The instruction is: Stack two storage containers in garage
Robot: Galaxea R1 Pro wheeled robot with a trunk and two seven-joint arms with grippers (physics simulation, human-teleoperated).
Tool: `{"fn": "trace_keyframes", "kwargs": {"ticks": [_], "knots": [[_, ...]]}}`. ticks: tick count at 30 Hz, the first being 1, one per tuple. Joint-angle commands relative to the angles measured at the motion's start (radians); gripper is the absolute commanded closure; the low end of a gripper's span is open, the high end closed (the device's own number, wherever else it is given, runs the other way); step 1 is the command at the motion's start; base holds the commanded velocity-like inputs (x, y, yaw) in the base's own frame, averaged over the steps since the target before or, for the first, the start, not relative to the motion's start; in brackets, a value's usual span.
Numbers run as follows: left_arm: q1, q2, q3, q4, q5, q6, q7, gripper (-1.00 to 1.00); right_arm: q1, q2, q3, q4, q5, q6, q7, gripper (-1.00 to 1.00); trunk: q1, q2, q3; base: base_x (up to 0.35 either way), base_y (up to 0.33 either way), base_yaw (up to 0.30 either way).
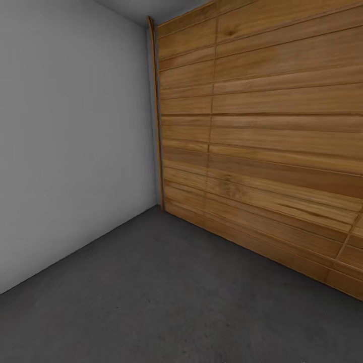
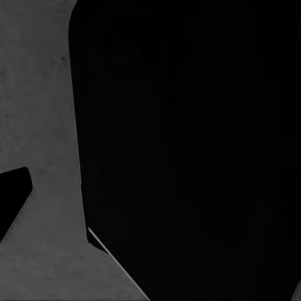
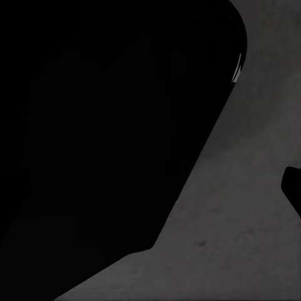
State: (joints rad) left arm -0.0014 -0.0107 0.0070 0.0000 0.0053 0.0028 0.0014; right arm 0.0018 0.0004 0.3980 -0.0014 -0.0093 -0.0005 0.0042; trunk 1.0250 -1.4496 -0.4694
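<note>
Head view looks into a corner of the garage (image 1: 151, 151): plain grey-white wall (image 1: 70, 141) on the left side, meeting a wide door of horizontal brown wood planks (image 1: 272, 136) that runs along the right side. A thin wood trim strip (image 1: 155, 111) stands upright at the junction of wall and door. Below both lies the floor (image 1: 166, 297), dark grey, matte, slightly mottled, concrete-like. Door's bottom edge touches the floor along a diagonal line from the corner toward the right edge.

Left wrist view: a big black rounded mass (image 2: 188, 144), prob. part of the robot's own body, w/ a strip of the same grey floor (image 2: 44, 125) beside it. A small dark wedge (image 2: 14, 200) pokes in at the edge; can't tell what it is. Jaw state of the left gripper: can't tell, fingers not made out.

Right wrist view: similar, a black rounded mass (image 3: 106, 138) over most of the pic, grey mottled floor (image 3: 244, 213) next to it, small dark shape (image 3: 292, 188) at the edge, too cut off to ID. Right gripper jaws: can't tell either.

No readable writing, labels or brands on wall, door or floor.
</note>
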Motion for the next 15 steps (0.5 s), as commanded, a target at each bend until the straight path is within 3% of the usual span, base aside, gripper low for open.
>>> {"fn": "trace_keyframes", "kwargs": {"ticks": [1, 15], "knots": [[0.000, 0.000, 0.001, 0.000, 0.001, 0.000, 0.000, -1.00, 0.000, 0.000, 0.004, 0.000, -0.001, 0.000, 0.000, -1.00, 0.000, 0.000, -0.001, 0.000, 0.000, -0.250], [0.000, 0.000, 0.001, 0.000, 0.001, 0.000, 0.000, -1.00, 0.000, 0.000, 0.004, 0.000, 0.000, -0.001, 0.000, -1.00, 0.000, 0.000, -0.001, 0.000, 0.000, -0.251]]}}
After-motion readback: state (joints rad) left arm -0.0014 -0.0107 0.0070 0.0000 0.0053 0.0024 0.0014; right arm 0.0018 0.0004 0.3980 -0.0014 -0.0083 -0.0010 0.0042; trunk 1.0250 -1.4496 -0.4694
